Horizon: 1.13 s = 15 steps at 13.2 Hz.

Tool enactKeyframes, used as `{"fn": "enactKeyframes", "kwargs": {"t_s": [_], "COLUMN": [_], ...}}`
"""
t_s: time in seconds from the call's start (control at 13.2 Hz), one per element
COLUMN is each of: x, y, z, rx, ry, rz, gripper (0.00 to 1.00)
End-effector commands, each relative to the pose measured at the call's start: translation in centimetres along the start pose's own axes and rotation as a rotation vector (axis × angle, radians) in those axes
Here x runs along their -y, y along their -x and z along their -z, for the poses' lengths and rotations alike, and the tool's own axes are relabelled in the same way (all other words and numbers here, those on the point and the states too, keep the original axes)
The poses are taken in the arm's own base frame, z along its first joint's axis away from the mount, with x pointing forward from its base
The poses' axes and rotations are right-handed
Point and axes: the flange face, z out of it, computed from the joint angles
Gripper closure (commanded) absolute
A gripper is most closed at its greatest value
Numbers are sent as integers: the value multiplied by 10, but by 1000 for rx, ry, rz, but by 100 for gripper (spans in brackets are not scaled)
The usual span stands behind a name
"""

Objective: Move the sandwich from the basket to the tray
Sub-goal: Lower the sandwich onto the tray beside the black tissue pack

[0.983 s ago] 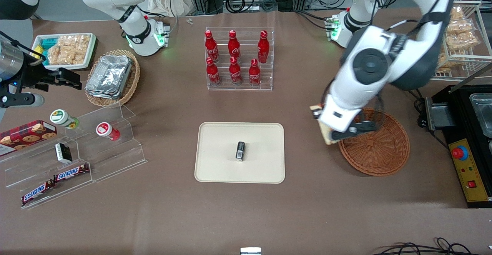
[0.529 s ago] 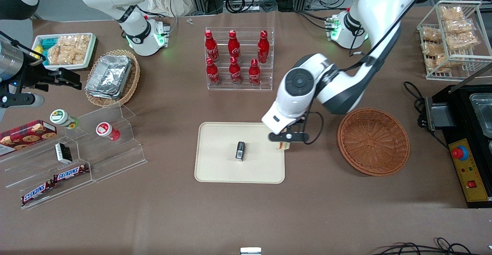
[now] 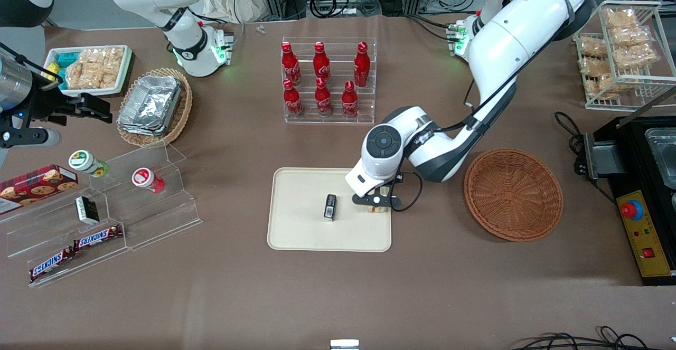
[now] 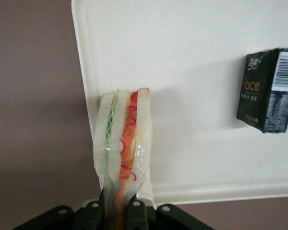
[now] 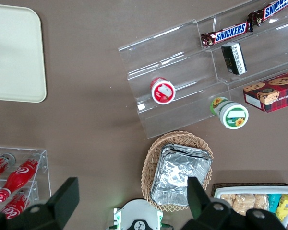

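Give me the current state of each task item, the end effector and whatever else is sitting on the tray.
sandwich: wrapped in clear film, held on edge over the tray's rim.
end effector: shut on the sandwich, above the tray edge nearest the basket.
basket: upright, nothing in it.
tray: flat on the table.
black packet: lying on the tray, apart from the sandwich.

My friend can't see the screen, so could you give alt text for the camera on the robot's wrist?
The gripper holds a wrapped sandwich over the edge of a cream tray. A small black packet lies on the tray, apart from the sandwich, with brown table alongside.
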Motion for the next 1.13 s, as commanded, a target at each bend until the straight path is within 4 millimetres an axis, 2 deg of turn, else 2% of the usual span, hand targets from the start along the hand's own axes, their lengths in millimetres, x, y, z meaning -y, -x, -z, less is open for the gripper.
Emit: {"fn": "enactKeyframes", "kwargs": {"t_s": [0.0,0.38,0.45,0.53,0.68,0.76,1.06], "x": [-4,9,8,9,8,8,15], "y": [-15,-32,-31,-31,-30,-29,-30], "z": [-4,0,0,-2,-4,-7,8], "rx": [-22,-43,-42,-38,-34,-29,-12], "ry": [11,12,11,11,12,11,5], "rz": [10,36,41,47,68,77,106], "gripper": [100,100,96,80,12,2,1]}}
